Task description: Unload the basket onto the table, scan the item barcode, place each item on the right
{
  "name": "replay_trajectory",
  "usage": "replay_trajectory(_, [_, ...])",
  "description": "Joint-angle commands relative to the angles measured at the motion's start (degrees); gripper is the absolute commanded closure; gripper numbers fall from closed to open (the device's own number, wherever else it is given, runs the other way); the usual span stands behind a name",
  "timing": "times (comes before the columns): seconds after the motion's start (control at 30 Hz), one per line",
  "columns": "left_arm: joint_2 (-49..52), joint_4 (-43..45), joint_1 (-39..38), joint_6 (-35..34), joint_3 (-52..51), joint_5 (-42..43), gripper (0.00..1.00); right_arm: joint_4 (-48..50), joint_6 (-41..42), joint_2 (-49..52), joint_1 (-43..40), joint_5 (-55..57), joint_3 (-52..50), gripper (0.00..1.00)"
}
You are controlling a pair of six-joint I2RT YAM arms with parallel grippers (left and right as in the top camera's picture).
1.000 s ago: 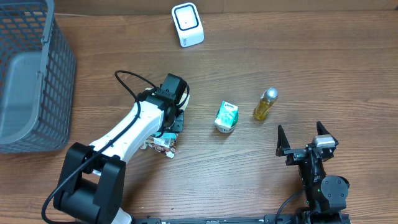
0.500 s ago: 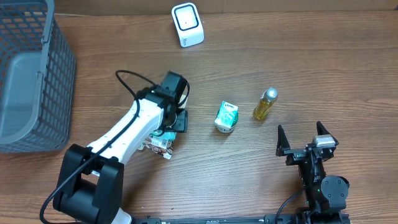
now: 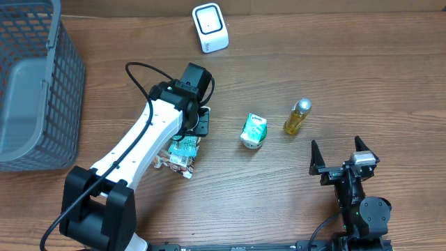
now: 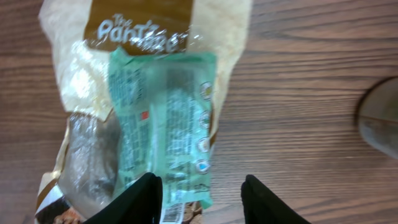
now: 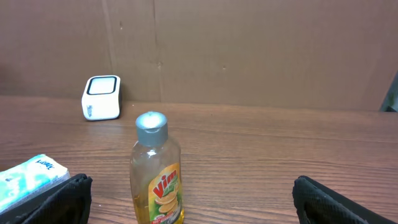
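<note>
Straddling green packet (image 4: 165,124) edge, left fingers (image 4: 148,198) part-open; right fingers (image 5: 65,200) wide

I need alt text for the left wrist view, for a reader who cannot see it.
A green plastic packet lies on a brown-and-cream bag on the wooden table, seen from close above. The left hand is at the bottom edge, its two black fingers apart, one over the packet's lower end.

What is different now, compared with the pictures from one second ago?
The left gripper shifted slightly toward the table's far edge, uncovering more of the green packet; its jaws stand apart, not closed on it. The right gripper, bottle, small carton, scanner and basket stayed put.
</note>
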Motion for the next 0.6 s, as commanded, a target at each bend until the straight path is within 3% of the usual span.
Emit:
replay_trajectory(0.0, [0.2, -0.2, 0.0, -5.2, -1.9, -3.5, 0.60, 0.3, -0.1, -0.5, 0.4, 0.1, -0.6, 0.00])
replay_trajectory(0.57, [0.2, 0.8, 0.0, -9.6, -7.0, -9.9, 0.54, 0.3, -0.1, -0.5, 0.4, 0.1, -0.6, 0.00])
